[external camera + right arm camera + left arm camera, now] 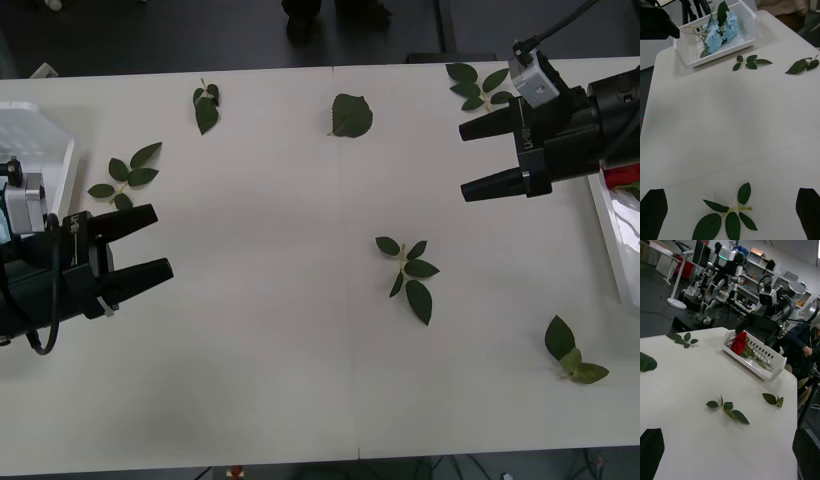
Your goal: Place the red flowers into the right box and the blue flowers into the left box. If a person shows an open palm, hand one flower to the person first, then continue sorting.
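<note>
The blue flowers [719,32], one cluster as far as can be told, lie in the left box [746,23] at the counter's [300,380] nine o'clock edge; the left gripper [140,248] hovers beside that box, fingers apart and empty. The red flowers [739,343], number unclear, rest in the right box [767,363] at three o'clock, behind the right gripper [480,158], whose fingers are likewise spread and empty. Six loose leaf sprigs [408,275] dot the counter.
</note>
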`<state>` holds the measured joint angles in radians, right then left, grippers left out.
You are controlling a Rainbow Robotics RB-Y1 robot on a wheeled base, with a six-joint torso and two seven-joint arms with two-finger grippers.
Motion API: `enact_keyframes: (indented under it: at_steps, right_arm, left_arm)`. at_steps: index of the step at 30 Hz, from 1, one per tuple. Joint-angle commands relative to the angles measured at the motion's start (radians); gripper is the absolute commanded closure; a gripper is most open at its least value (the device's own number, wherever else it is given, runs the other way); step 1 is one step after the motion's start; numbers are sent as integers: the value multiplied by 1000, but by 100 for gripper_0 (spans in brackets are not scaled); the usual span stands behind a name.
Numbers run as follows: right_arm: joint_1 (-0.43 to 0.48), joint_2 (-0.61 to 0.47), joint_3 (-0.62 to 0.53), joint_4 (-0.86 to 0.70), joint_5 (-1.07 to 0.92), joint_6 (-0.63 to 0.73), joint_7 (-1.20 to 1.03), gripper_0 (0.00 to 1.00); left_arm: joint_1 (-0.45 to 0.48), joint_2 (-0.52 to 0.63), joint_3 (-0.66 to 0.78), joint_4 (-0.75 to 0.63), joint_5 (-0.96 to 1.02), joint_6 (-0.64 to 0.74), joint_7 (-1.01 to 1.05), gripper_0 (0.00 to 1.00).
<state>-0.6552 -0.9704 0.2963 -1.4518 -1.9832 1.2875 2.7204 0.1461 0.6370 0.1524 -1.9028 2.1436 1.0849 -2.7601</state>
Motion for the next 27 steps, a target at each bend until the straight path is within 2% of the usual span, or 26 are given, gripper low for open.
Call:
enact_keyframes:
  at_steps: [1,6,15,27]
  right_arm:
    - [-4,-45,-25,-30,-17,7,-15,0]
    - [-4,-44,-23,-29,-28,4,-15,0]
    - [-4,-37,-23,-27,-26,-5,-15,0]
    - [-4,-37,-23,-27,-26,-5,-15,0]
  left_arm:
    - [-31,86,-54,-117,7,-66,55,0]
    - [-20,142,-123,-188,10,-122,55,0]
    - [-34,221,-128,-211,21,-120,55,0]
    - [-34,219,-125,-193,24,-120,55,0]
